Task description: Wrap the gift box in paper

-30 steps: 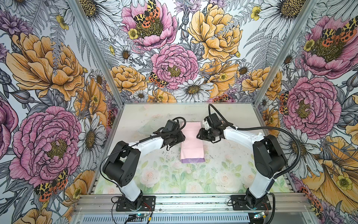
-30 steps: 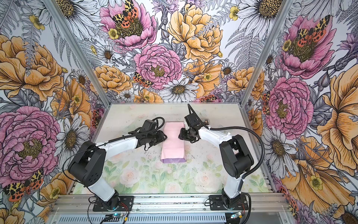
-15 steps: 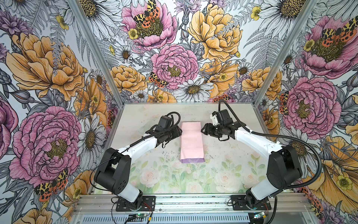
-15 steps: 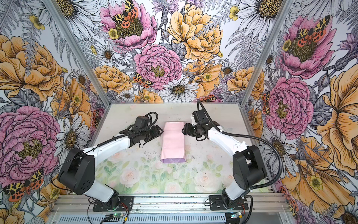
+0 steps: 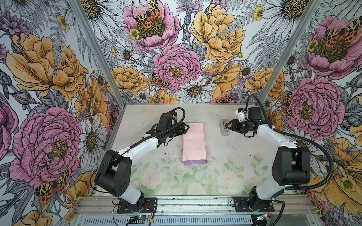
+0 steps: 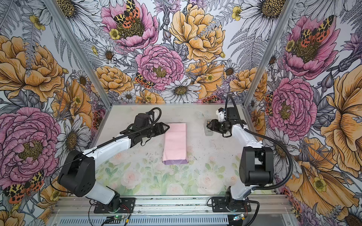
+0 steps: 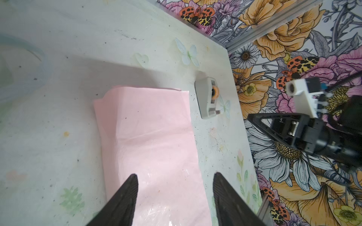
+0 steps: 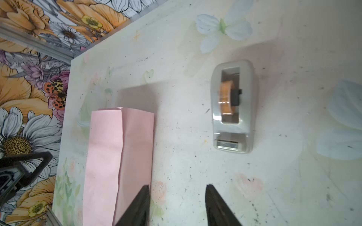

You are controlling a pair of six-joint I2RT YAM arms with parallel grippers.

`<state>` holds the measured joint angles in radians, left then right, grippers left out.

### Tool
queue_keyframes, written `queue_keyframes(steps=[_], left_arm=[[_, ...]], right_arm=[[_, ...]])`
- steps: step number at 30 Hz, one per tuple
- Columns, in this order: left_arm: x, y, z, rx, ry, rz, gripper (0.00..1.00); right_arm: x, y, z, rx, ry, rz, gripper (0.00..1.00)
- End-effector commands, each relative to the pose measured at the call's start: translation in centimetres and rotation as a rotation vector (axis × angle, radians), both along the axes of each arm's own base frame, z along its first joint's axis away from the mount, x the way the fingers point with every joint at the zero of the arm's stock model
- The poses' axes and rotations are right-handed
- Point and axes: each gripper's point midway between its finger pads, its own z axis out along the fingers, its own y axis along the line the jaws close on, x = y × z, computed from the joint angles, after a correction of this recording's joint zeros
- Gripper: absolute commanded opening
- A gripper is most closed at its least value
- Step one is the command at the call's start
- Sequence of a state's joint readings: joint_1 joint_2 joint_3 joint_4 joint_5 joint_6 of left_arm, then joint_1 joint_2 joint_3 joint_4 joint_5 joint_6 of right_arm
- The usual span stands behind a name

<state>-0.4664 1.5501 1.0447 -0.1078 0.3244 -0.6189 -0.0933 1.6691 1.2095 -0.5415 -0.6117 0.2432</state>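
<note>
In both top views you see the paper (image 5: 194, 142) folded into a long narrow packet. Its pale pink face is up, with a lilac strip at the near end. It lies about midway between the left and right edges of the tabletop (image 5: 215, 176), its length running from the far edge toward the near one. Your left gripper (image 5: 185, 130) is at the packet's far left corner. Your right gripper (image 5: 228, 125) is by the grey tape dispenser (image 5: 224, 131), which sits toward the far right corner, well apart from the paper.

In the left wrist view, your left gripper (image 7: 174, 182) has its jaws wide with nothing between them, poised over the pink paper (image 7: 148, 127).

In the right wrist view, your right gripper (image 8: 177, 195) has its jaws parted and empty over bare tabletop. One finger (image 8: 144, 197) is just beside the packet's long edge. The tape dispenser (image 8: 233, 109), holding an orange-cored roll, lies ahead of the fingertips, not touching them.
</note>
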Motion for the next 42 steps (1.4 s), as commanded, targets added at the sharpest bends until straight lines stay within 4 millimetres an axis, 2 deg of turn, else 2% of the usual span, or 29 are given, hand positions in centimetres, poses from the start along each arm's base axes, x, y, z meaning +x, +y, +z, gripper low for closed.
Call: queue_keyframes(steps=[1,6,12,21,26,34,39,42], left_arm=[[1.3,-0.7,1.9,-0.018,-0.088,-0.044,0.62],[2.6,0.1,2.0,-0.014,-0.102,-0.012,0.62],[3.8,0.9,1.9,0.002,-0.104,0.023,0.62],[4.3,1.1,1.8,0.014,-0.104,0.041,0.62],[4.4,1.2,1.7,0.017,-0.104,0.048,0.62],[4.8,1.0,1.9,0.012,-0.112,0.046,0.62],[4.7,0.8,1.9,0.012,-0.112,0.042,0.62],[4.7,0.8,2.0,0.012,-0.113,0.045,0.62]], right_arm=[[1.7,-0.9,0.2,0.065,-0.067,0.095,0.44],[3.5,-1.8,-2.2,0.108,-0.039,0.123,0.41],[4.8,-1.5,-4.5,0.146,-0.011,0.162,0.4],[5.4,-1.2,-7.1,0.18,0.045,0.192,0.39],[5.3,-0.4,-7.6,0.243,0.059,0.226,0.35],[4.8,-0.3,-8.0,0.243,0.083,0.245,0.31],[4.8,-1.0,-6.7,0.171,0.056,0.226,0.35],[4.9,-1.3,-4.9,0.141,0.022,0.216,0.35]])
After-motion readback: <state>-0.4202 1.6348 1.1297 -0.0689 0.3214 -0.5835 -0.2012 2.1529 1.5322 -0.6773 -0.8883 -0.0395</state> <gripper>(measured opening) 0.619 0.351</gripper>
